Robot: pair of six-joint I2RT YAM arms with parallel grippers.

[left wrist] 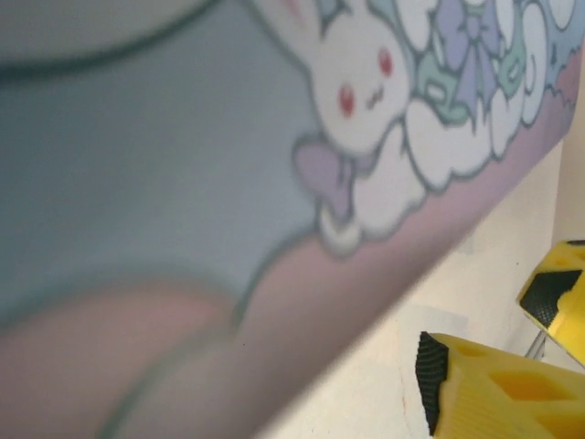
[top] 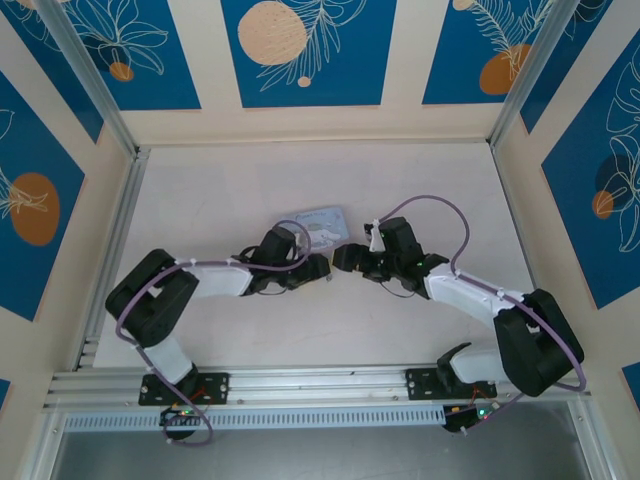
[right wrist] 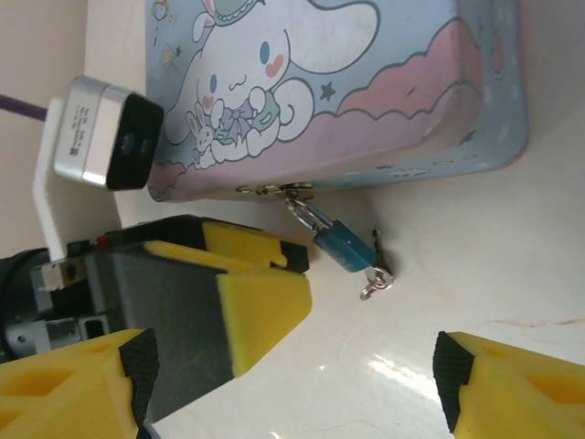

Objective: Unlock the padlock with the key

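Pale blue rounded-square tin [right wrist: 366,82]: pink cloud band, white cartoon figures. Below its edge, small teal-blue padlock [right wrist: 345,247], silvery shackle; thin grey metal key [right wrist: 377,274]; cream tabletop [right wrist: 494,256].

Bright, even, diffuse light filled the top view, leaving only soft, faint shadows on the pale table [top: 250,190]. The left wrist view was slightly soft in its nearest part, the tin [left wrist: 183,183] close, its print still clear. The right wrist view was crisp on the padlock [right wrist: 345,247] and key [right wrist: 377,274], with a white glare streak on the glossy table below them.
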